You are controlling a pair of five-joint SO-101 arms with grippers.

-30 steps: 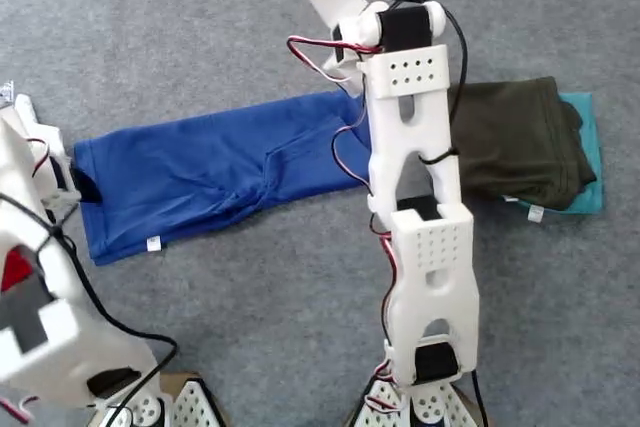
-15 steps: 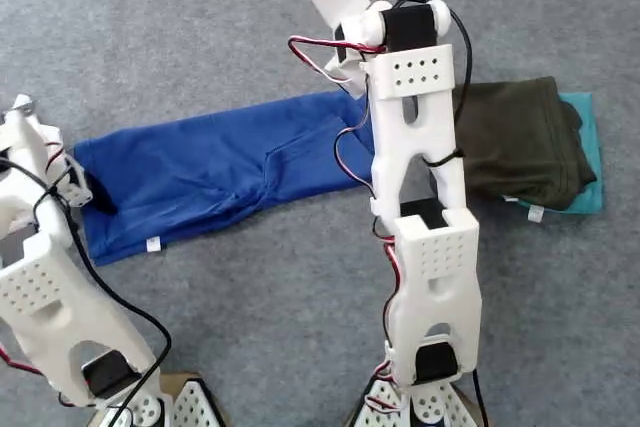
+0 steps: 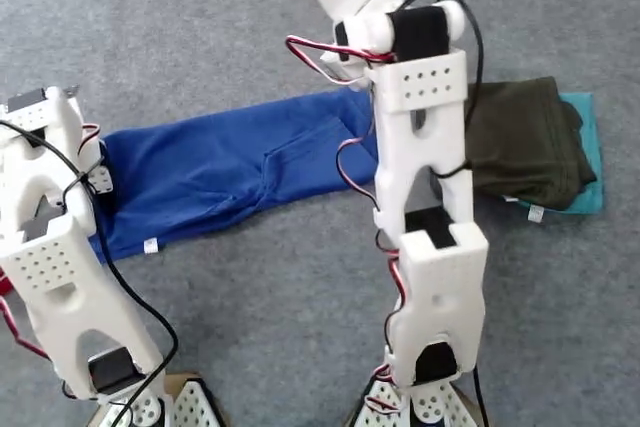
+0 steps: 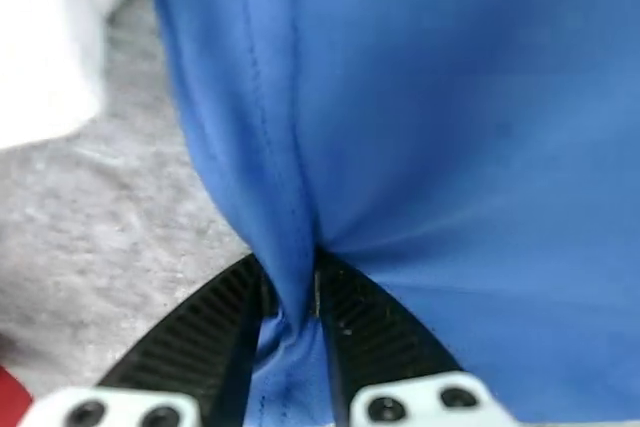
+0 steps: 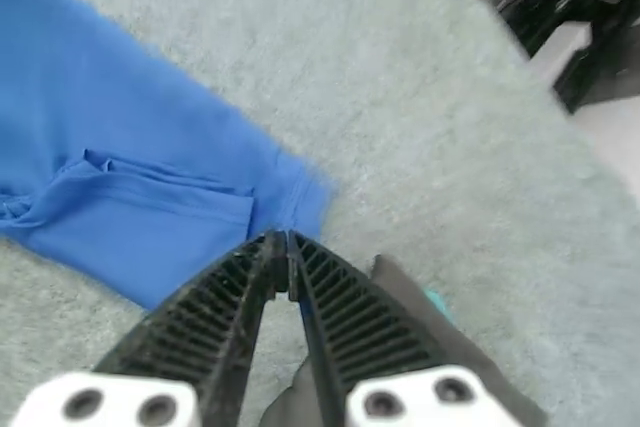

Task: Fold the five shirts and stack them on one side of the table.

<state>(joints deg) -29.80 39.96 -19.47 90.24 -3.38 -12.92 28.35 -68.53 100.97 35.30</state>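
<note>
Between the jaws of the left gripper (image 4: 290,295), an edge of the blue shirt (image 3: 220,172) sits pinched tight, a hold fit for carrying that end over in a fold. Beneath the right gripper (image 5: 283,245), closed on nothing, lie the shirt's other end and the olive shirt (image 3: 520,142), which is folded atop a teal shirt (image 3: 590,152).

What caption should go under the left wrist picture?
Left gripper shut on a fold of the blue shirt, grey table alongside.

free: grey mat (image 3: 250,317) front-centre and far-left | blocked: right arm (image 3: 420,97) across centre, folded stack (image 3: 520,137) right
</note>
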